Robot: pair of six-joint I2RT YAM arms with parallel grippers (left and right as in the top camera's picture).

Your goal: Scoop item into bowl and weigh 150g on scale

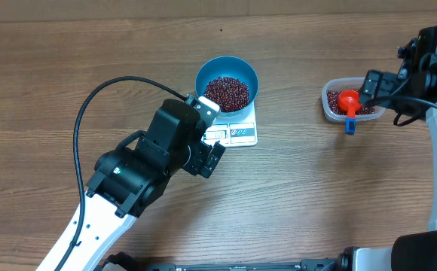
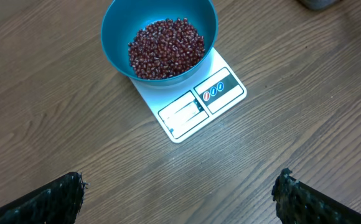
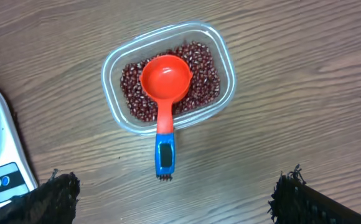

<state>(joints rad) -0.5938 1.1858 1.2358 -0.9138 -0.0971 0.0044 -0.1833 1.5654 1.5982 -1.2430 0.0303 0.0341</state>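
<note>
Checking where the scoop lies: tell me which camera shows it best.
The right wrist view: the scoop sits mid-frame, its red cup empty on the beans in the tub, blue handle over the rim. Overhead shows the scoop small. Left wrist misses it.

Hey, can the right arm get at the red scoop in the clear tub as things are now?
Probably yes. The right gripper hangs open well above the scoop. Its blue handle sticks out over the rim of the tub, and nothing covers it.
</note>
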